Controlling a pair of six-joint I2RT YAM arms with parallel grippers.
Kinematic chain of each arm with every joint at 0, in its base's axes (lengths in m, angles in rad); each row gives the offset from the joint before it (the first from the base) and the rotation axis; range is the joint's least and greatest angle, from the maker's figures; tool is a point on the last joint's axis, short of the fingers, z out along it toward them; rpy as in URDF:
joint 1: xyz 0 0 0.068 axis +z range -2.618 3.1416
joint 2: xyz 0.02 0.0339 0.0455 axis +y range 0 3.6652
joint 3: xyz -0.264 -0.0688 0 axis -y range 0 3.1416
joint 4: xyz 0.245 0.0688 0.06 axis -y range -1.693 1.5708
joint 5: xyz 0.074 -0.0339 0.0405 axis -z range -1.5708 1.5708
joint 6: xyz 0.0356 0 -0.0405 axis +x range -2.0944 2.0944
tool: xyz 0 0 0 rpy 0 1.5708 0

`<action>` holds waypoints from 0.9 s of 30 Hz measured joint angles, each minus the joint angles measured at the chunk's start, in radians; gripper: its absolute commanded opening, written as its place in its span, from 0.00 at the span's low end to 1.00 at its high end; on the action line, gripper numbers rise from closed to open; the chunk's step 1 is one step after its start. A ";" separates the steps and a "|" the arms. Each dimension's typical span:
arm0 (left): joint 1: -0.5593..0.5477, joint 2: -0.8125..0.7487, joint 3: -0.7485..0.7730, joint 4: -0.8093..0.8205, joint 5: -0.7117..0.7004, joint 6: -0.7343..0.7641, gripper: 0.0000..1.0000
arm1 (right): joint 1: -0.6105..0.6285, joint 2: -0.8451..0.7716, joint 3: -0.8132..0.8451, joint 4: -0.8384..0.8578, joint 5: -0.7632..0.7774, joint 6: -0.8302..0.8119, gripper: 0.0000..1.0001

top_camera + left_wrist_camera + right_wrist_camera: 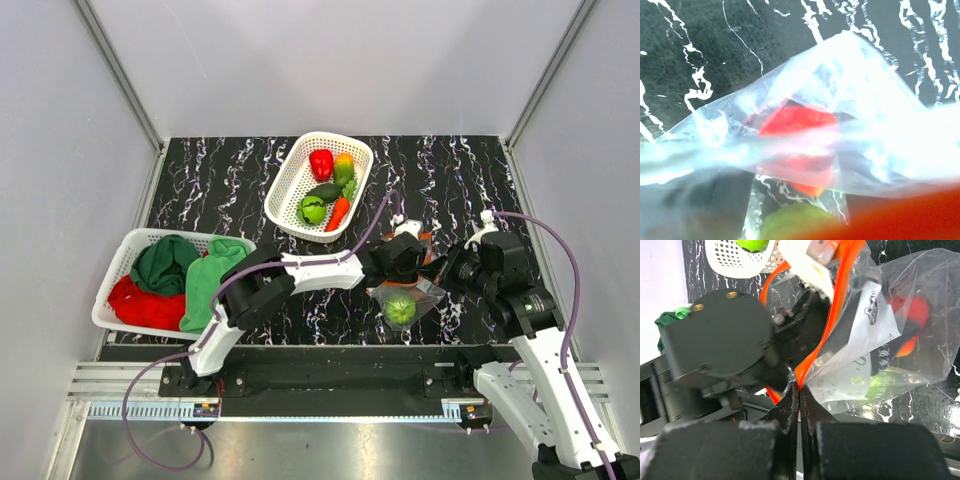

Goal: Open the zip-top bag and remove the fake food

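We are at the take-out step. The bag (405,298) lies on the table (220,190) between our two grippers, and its mouth looks pulled open. Our right gripper (799,390) is pinched tight on the red zip strip (831,320). Our left gripper (405,255) is at the mouth. Its jaws are partly open, and we cannot tell if they hold anything. A green piece (401,309) and a red piece (797,122) sit inside the bag. Other food (321,163) is in the basket (285,190). Next, we think the left gripper must reach deeper, close on one piece and lift it out.
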 measured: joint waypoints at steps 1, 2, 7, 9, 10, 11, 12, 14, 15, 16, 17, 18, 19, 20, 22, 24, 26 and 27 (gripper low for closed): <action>0.000 0.010 0.004 0.000 0.000 -0.001 0.69 | 0.000 -0.001 0.000 -0.002 0.000 -0.001 0.00; 0.000 0.018 0.005 0.001 0.000 -0.002 0.68 | 0.000 -0.002 0.000 -0.004 0.000 -0.002 0.00; 0.002 0.032 0.007 0.005 0.004 -0.005 0.42 | 0.000 -0.007 0.000 -0.012 0.000 -0.005 0.00; 0.003 0.032 0.007 0.006 0.002 0.004 0.23 | 0.000 -0.009 0.000 -0.014 0.000 -0.006 0.00; 0.003 0.031 0.006 0.005 -0.002 0.008 0.18 | 0.000 -0.010 0.000 -0.014 0.001 -0.008 0.00; 0.003 0.029 0.005 0.005 -0.005 0.017 0.11 | 0.000 -0.010 0.000 -0.016 0.003 -0.010 0.00; 0.003 0.024 0.001 0.004 -0.008 0.030 0.08 | 0.000 -0.011 0.000 -0.018 0.010 -0.012 0.00; 0.003 0.000 -0.018 -0.002 -0.014 0.054 0.04 | 0.000 -0.011 0.000 -0.021 0.021 -0.016 0.00; 0.003 -0.022 -0.030 -0.010 -0.018 0.068 0.02 | 0.000 -0.010 0.000 -0.024 0.024 -0.019 0.00; 0.003 -0.045 -0.041 -0.017 -0.023 0.082 0.01 | 0.000 -0.010 0.000 -0.024 0.027 -0.022 0.00; 0.003 -0.072 -0.048 -0.027 -0.026 0.100 0.00 | 0.000 -0.010 0.000 -0.024 0.028 -0.024 0.00; 0.003 -0.097 -0.053 -0.031 -0.027 0.113 0.00 | 0.000 -0.010 0.000 -0.025 0.035 -0.028 0.00; 0.003 -0.131 -0.058 -0.037 -0.026 0.132 0.00 | 0.000 -0.010 0.000 -0.025 0.043 -0.031 0.00; 0.003 -0.156 -0.059 -0.037 -0.026 0.145 0.00 | 0.000 -0.010 0.000 -0.025 0.051 -0.033 0.00; 0.003 -0.222 -0.059 -0.035 -0.019 0.184 0.00 | 0.000 -0.010 0.000 -0.025 0.066 -0.040 0.00; 0.000 -0.269 -0.058 -0.032 -0.007 0.216 0.00 | 0.000 -0.007 0.000 -0.025 0.075 -0.047 0.00; -0.001 -0.307 -0.058 -0.031 0.006 0.247 0.00 | 0.000 -0.002 0.000 -0.026 0.079 -0.053 0.00; -0.002 -0.323 -0.058 -0.033 0.015 0.263 0.00 | 0.000 0.000 0.000 -0.026 0.082 -0.054 0.00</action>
